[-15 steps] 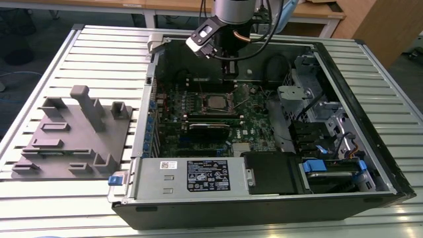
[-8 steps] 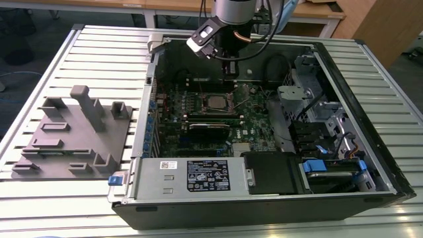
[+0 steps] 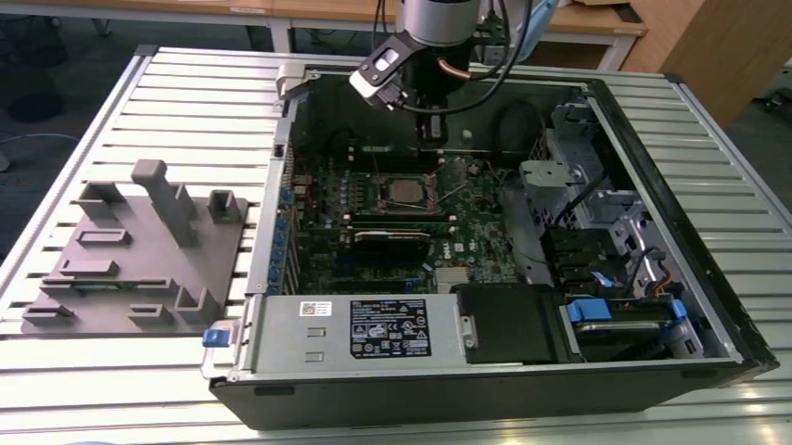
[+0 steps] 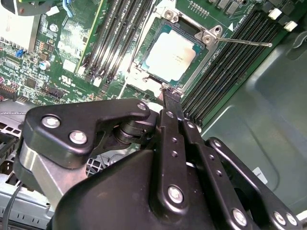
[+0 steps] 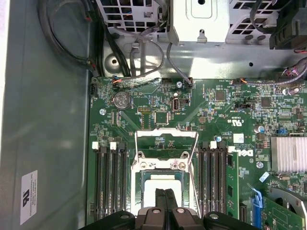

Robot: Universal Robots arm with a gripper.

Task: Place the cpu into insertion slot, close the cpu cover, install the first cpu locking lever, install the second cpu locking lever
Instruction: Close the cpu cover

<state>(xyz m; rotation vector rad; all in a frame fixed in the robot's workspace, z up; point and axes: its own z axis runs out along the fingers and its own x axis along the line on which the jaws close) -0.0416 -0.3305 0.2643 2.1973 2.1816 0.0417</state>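
Item: open computer case (image 3: pixel 730 306) lying on a slatted desk (image 3: pixel 161 102), with a grey moulded fixture tray (image 3: pixel 124 260) beside it on the exterior view's left. Green motherboard (image 5: pixel 230 120) is exposed inside; the power supply (image 3: pixel 359 329) sits at the near end. The cpu (image 4: pixel 170 51), silver-grey top upward, is seated in the insertion slot (image 5: pixel 136 189). The cpu cover (image 4: pixel 194 67) lies as a frame around the chip. One thin lever rod (image 4: pixel 244 42) projects from a socket corner over the memory slots (image 4: pixel 225 62). Pincer (image 4: pixel 170 96): fingers pressed together, gripping nothing, tips in the air above the board, clear of the cover.
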